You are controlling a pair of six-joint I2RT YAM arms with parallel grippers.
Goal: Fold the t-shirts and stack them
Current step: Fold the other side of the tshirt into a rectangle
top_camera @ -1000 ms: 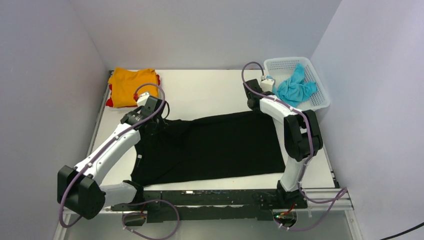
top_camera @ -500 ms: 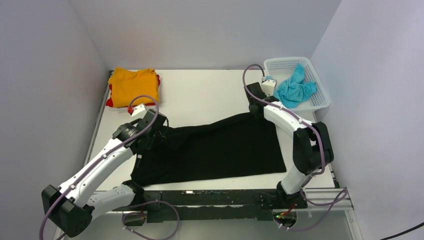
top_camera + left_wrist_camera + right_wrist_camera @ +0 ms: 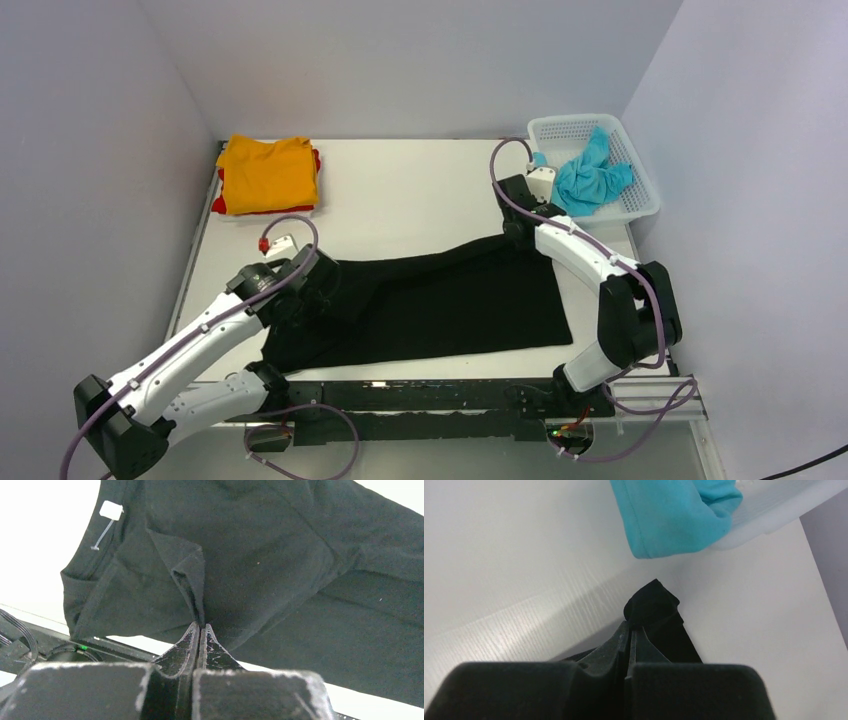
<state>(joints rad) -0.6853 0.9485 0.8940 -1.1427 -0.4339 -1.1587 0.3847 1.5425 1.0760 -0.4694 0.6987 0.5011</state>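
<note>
Slippage danger under uneven pull; pinched shirt (image 3: 450, 295) only thinly at tips of left claw (image 3: 200, 626) and right claw (image 3: 630, 628), with cloth bunched just ahead of each.

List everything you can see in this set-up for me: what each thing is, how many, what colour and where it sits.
black t-shirt: one, black, spread across the middle of the table
tag: one, white, at the black t-shirt's collar
orange t-shirt: one, orange, folded, far left corner
red t-shirt: one, red, under the orange t-shirt, only its edges showing
turquoise t-shirt: one, turquoise, bunched in the basket
basket: one, white lattice, far right corner
table: one, white
arms: two, white with black joints, near edge
left gripper: one, black, shut on the black t-shirt
right gripper: one, black, shut on the black t-shirt's far edge
</note>
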